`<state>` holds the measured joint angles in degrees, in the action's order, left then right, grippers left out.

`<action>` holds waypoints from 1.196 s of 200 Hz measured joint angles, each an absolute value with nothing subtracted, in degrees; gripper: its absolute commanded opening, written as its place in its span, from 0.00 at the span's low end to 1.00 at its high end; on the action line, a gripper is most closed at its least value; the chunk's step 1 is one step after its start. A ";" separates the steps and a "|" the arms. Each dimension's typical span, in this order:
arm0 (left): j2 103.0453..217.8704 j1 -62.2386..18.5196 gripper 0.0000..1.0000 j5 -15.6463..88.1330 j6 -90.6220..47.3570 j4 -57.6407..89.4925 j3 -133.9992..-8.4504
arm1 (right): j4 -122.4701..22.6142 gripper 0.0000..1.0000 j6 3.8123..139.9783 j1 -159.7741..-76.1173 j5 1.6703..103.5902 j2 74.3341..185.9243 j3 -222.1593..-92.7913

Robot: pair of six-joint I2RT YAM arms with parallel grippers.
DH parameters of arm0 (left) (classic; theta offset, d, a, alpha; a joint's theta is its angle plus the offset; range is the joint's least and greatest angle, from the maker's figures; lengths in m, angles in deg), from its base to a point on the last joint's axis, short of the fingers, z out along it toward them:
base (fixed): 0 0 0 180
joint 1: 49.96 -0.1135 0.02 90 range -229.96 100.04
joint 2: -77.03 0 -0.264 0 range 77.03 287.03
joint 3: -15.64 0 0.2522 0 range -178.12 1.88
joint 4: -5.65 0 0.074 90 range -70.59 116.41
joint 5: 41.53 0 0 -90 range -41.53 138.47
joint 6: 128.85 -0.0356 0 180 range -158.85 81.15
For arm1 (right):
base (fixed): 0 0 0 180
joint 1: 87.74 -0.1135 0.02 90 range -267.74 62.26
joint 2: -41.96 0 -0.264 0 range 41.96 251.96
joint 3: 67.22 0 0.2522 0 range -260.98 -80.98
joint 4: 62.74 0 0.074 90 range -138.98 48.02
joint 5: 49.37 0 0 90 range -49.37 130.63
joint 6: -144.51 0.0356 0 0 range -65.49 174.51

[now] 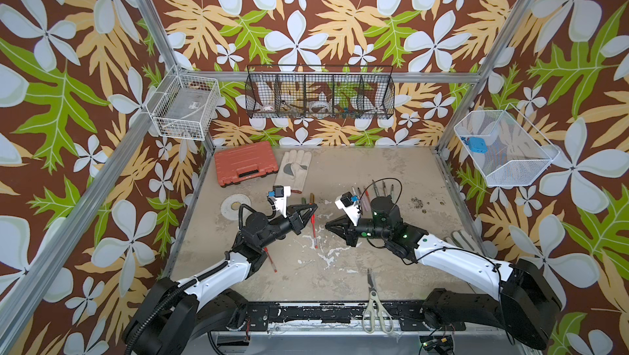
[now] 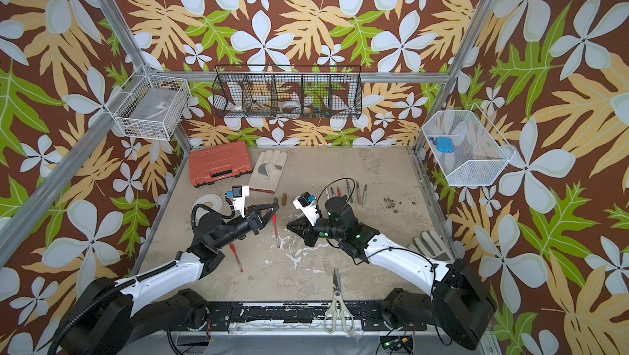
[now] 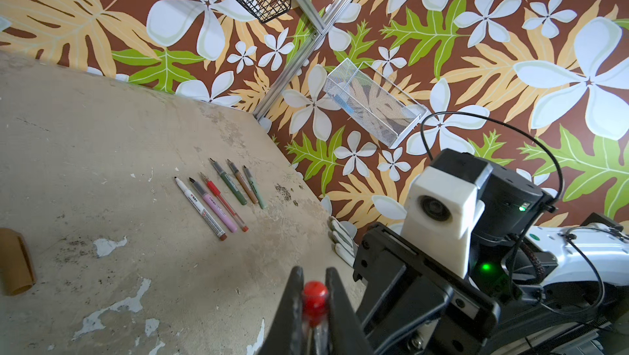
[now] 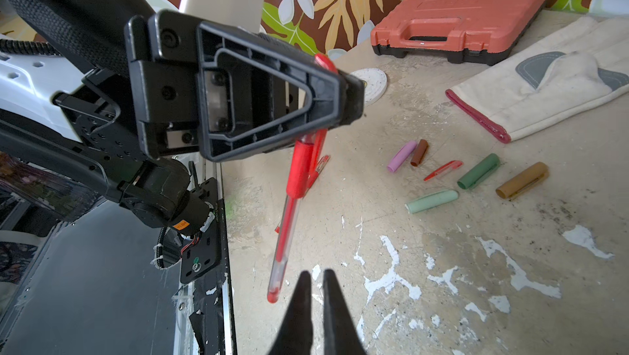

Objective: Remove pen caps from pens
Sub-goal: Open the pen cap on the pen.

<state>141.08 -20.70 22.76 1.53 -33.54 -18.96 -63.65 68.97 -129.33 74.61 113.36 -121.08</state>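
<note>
Red plastic is what I judge remains capped. In both top views my left end effector [image 1: 313,206] is clamped on a red pen [image 1: 313,232] that hangs down over the table [image 1: 340,278]. The right end effector [image 1: 327,225] faces it from just beside. A second red pen [image 1: 271,261] lies on the table, partly under the left arm.

The left wrist view shows a row of six pens [image 3: 224,203] lying side by side with bare tips, well apart from the held one. Its red end sits between the closed jaws.

The right wrist view shows six loose caps [image 4: 478,171] scattered near the glove [image 4: 561,77]: pink, brown, red, dark green, gold and pale green. A red clip pokes out above the left jaws, so that cap looks to be on. My right jaws stand a slit apart and empty, just beside the hanging pen's lower end. I judge six pens done and two red ones to go, the held one first.
</note>
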 measured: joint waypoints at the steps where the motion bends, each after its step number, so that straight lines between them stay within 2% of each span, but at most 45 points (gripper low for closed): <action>1: 141.08 -20.70 0.00 22.76 1.53 -33.54 -18.96 | -63.63 0.31 68.97 -129.35 74.61 113.32 -121.08; 18: 141.54 -20.70 0.00 22.71 1.35 -33.82 -18.85 | -63.57 0.41 68.75 -129.35 74.32 112.64 -120.99; 33: 142.44 -20.70 0.00 21.93 1.35 -34.83 -18.59 | -63.94 0.45 68.62 -129.35 74.15 112.40 -120.73; 117: 145.93 -18.36 0.00 15.33 2.97 -47.05 -16.53 | -72.62 0.42 72.73 -130.46 82.67 118.08 -119.51; 157: 146.37 -17.91 0.00 13.69 3.50 -50.72 -16.14 | -77.75 0.29 75.64 -130.64 86.35 120.03 -118.81; 197: 147.77 -17.86 0.00 13.14 4.46 -52.93 -16.08 | -81.49 0.25 77.76 -131.21 88.44 121.27 -118.81; 231: 147.88 -17.80 0.00 12.29 4.68 -54.04 -16.05 | -82.80 0.02 79.11 -131.23 89.12 121.56 -118.81; 239: 147.66 -17.77 0.00 12.24 4.52 -54.06 -16.05 | -82.82 0.00 79.33 -131.25 88.99 121.40 -118.79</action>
<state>147.66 -17.77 12.24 4.52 -54.06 -16.05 -82.82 79.33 -131.25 88.99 121.40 -118.79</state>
